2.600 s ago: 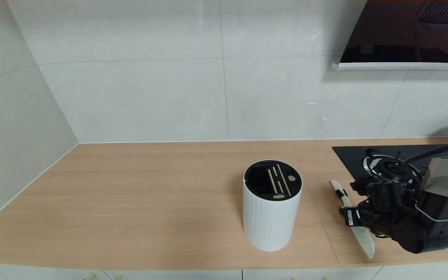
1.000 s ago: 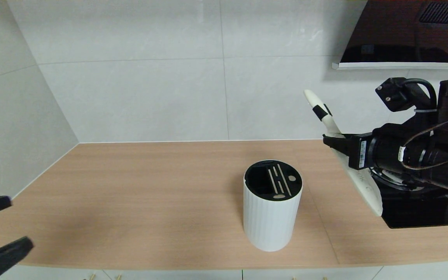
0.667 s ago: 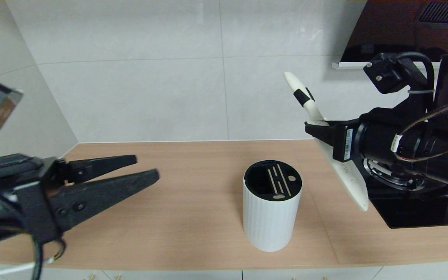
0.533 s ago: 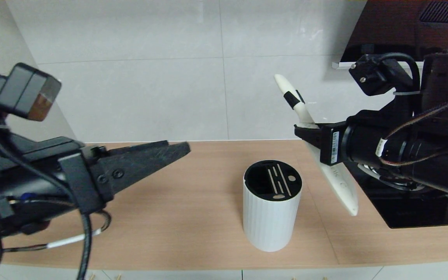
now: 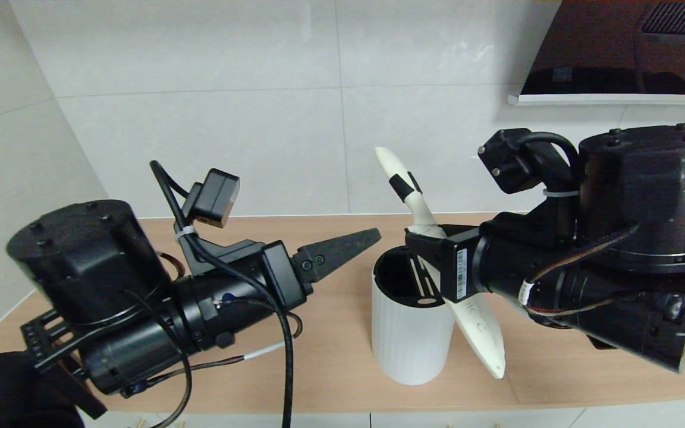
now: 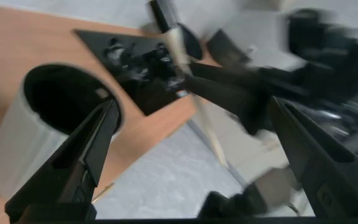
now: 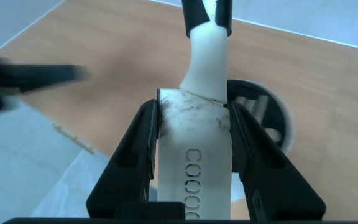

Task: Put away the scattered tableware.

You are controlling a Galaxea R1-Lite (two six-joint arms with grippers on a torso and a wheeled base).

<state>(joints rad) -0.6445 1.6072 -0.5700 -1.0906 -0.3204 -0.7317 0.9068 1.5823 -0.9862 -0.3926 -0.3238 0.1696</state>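
Up close, the left gripper (image 5: 354, 242) is hovering, fingers spread wide, just left of the white holder (image 5: 405, 345), while the right gripper (image 5: 437, 238) is clamping the white knife (image 5: 480, 330), its blade slanting down across the holder's right side above the wooden counter (image 5: 330, 356).

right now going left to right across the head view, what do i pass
left gripper → white holder → range hood. The knife, clamped in the right gripper, crosses in front of the holder, so neither has a clear place in the order.
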